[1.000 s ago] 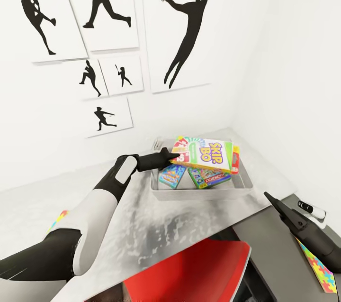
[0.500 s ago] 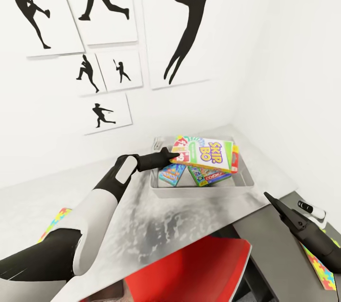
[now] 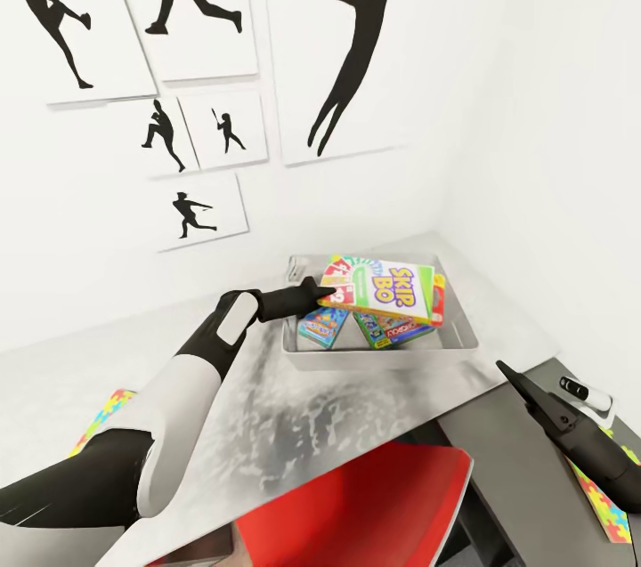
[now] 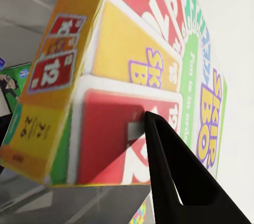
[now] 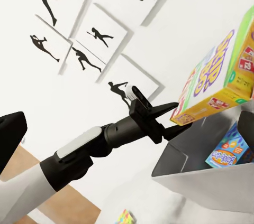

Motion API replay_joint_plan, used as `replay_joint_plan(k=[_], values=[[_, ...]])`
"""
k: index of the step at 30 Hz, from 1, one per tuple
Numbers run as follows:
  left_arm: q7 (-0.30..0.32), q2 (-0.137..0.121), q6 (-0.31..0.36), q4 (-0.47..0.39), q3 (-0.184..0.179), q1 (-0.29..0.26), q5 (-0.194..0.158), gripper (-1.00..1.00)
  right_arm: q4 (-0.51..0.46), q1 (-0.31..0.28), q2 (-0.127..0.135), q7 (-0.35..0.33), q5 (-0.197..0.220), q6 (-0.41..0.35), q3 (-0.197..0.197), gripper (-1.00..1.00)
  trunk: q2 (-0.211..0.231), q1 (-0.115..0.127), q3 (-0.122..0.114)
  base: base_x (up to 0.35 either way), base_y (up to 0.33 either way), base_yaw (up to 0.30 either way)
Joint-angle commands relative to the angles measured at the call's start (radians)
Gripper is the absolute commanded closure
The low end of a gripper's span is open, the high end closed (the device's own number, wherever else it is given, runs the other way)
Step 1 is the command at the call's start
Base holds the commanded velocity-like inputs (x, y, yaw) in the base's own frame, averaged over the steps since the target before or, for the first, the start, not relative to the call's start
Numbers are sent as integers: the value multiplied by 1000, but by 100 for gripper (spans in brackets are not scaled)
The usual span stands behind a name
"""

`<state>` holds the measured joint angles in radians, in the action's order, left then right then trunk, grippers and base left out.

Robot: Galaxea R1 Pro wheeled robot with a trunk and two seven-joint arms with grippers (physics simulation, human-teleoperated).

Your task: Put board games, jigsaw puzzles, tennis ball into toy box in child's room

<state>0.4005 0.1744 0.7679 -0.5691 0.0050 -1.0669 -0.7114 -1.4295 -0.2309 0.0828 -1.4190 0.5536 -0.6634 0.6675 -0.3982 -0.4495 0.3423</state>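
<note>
Little has shifted since the earlier frame — the left claw (image 3: 326, 289) still clamps the Skip-Bo board game (image 3: 387, 287) by one corner, holding it tilted over the toy box (image 3: 378, 355) on the bench (image 3: 267, 407). Two more game boxes (image 3: 356, 327) lie inside the pale grey bin. The right wrist view shows the glossy carton's underside — yellow. Right claw (image 3: 507, 368): opening cannot be told.
</note>
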Motion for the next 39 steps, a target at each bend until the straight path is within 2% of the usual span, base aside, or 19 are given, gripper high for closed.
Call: replay_joint_plan(k=[1, 34, 35, 39], values=[[5, 0, 3, 0, 1, -1, -1, 100, 0, -1, 0, -2, 2, -10, 1, -100, -2, -1, 2, 0, 0, 0], [-2, 0, -2, -3, 1, -21, 5, 100, 0, -1, -1, -1, -1, -10, 0, -100, -2, -1, 2, 0, 0, 0], [-3, 0, -2, -3, 1, -21, 5, -100, 0, -1, -1, -1, -1, -10, 0, -100, -2, -1, 2, 0, 0, 0], [-3, 0, -2, -3, 1, -22, 6, -100, 0, -1, -1, -1, -1, -9, 0, -100, -2, -1, 2, 0, 0, 0]])
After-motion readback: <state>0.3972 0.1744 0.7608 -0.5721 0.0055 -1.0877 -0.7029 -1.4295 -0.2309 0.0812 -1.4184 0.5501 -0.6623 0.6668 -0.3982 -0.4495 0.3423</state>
